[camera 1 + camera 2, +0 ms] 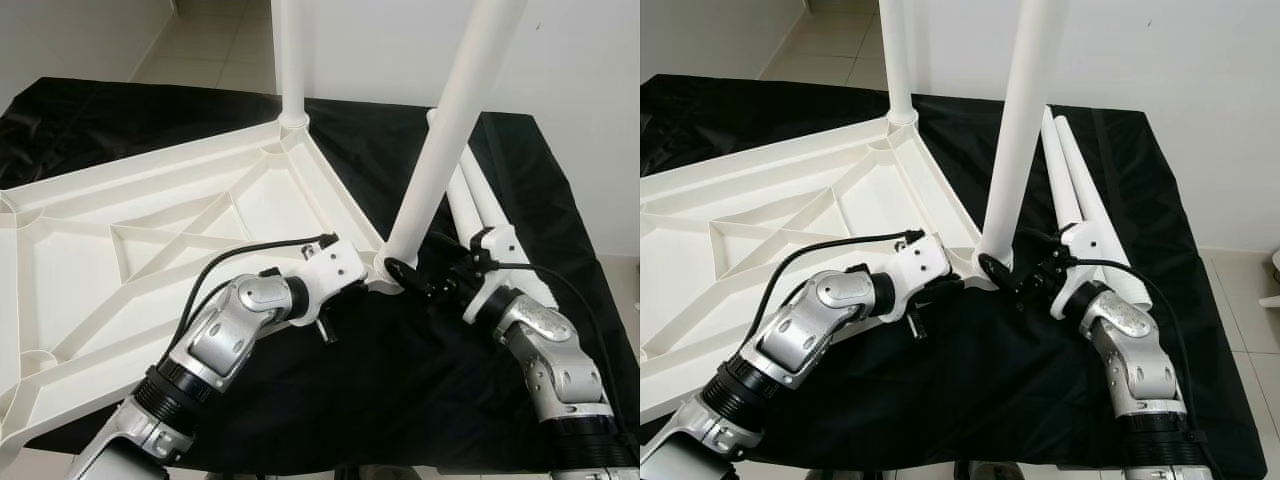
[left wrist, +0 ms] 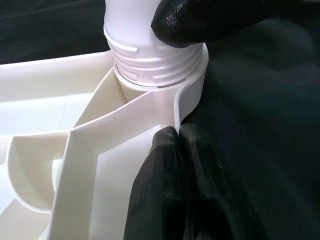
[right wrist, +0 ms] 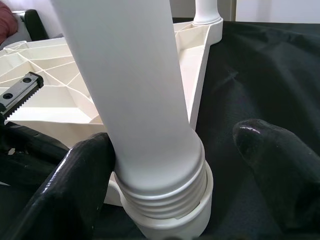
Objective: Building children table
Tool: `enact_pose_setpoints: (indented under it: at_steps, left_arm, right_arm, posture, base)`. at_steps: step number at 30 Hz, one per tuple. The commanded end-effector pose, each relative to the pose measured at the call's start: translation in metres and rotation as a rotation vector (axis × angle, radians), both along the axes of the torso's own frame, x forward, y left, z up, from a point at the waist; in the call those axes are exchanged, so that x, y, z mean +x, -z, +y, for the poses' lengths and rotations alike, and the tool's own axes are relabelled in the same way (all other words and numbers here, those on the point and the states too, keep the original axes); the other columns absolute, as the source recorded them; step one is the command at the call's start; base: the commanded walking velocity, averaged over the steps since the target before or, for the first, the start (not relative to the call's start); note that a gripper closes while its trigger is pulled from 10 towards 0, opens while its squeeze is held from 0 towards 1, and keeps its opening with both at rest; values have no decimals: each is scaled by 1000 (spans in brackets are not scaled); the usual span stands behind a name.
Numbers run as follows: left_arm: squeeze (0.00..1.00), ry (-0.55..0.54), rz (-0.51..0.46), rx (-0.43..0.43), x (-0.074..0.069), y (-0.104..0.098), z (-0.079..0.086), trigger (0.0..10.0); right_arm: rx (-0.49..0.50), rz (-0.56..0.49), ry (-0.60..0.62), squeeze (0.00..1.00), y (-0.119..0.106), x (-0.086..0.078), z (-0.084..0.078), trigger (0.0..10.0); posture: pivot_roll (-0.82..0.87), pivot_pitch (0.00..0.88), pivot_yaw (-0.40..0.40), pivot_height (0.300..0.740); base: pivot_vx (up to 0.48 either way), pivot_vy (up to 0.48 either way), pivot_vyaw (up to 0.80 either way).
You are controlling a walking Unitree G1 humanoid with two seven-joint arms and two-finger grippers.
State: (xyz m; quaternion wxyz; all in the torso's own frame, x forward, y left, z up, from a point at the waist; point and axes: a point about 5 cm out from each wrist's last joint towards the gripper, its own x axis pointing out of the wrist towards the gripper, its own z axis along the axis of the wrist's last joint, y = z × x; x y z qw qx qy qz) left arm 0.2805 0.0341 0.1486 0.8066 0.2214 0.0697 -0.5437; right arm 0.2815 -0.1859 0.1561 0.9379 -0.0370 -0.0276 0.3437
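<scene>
The white plastic tabletop lies upside down on a black cloth. One white leg stands upright in the far corner socket. A second leg leans in the near corner socket, its screw threads showing above the socket. My left gripper is shut on the thin rim of the tabletop just beside that socket. My right gripper stands open around the base of the leaning leg: one finger touches the leg, the other finger is apart from it.
Two more white legs lie side by side on the black cloth to the right of the socket. A white wall stands behind the table. The cloth's front edge runs close under my arms.
</scene>
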Motion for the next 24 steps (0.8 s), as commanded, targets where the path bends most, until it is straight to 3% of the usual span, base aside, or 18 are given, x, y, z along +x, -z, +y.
enact_pose_setpoints:
  at_steps: [1,2,4,5,13,14,24]
  left_arm:
    - [0,142,112,52,-14,15,-2,4824]
    - [396,124,125,59,-12,16,-3,10000]
    - [396,124,125,59,-12,16,-3,10000]
    - [1000,106,135,58,-10,16,-5,10000]
    - [1000,87,130,73,-7,13,-9,10000]
    - [0,76,125,72,-5,12,-12,10000]
    - [0,44,122,74,1,13,-20,10000]
  right_arm:
    - [-6,5,7,0,2,2,1,10000]
    - [-7,1,3,0,0,4,1,10000]
    - [-7,1,3,0,0,4,1,10000]
    - [-8,-3,0,0,0,6,2,10000]
    - [-10,-9,-10,0,-1,8,2,10000]
    - [-9,-10,-10,0,-1,8,3,10000]
    - [-8,-15,-11,0,-1,8,3,10000]
  posture:
    - [-1,120,-4,740]
    - [3,118,-9,740]
    - [3,118,-9,740]
    - [6,117,-9,740]
    - [7,119,-10,740]
    - [4,121,-8,740]
    - [-2,121,-5,740]
  base:
    - [0,0,0]
    - [0,0,0]
    - [0,0,0]
    - [0,0,0]
    - [0,0,0]
    - [0,0,0]
    - [0,0,0]
